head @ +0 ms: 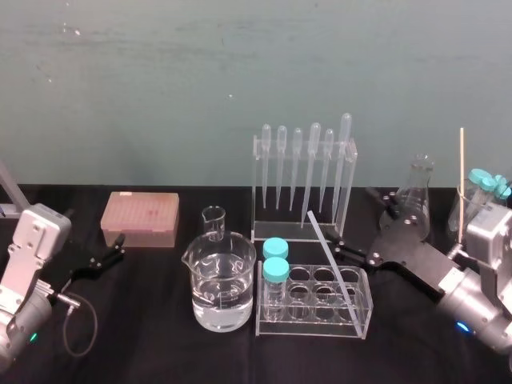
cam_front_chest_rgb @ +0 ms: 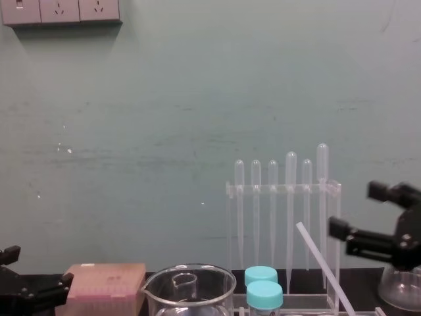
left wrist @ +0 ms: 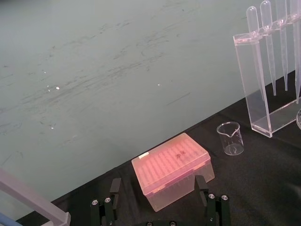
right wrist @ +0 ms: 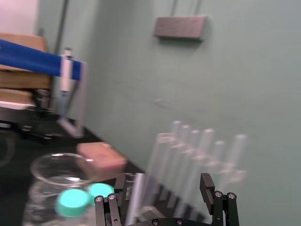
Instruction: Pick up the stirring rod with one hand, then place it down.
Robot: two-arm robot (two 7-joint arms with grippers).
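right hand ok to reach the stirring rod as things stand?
Probably yes. The right hand is open right at the rod, which leans free out of the tube rack. In the right wrist view the rod sits just beyond its jaws, close to one. Nothing visibly stands between them.

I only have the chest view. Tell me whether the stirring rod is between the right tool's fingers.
Observer: No. The right wrist view shows the stirring rod just beyond the open fingers of the right tool, close to one finger, not gripped.
Operator: Report where its lower end rests.
Observer: In the head view it goes down into the right end of the test tube rack.
Operator: Give me the left tool.
Observer: The left wrist view shows the left tool spread open, facing the pink tip box.
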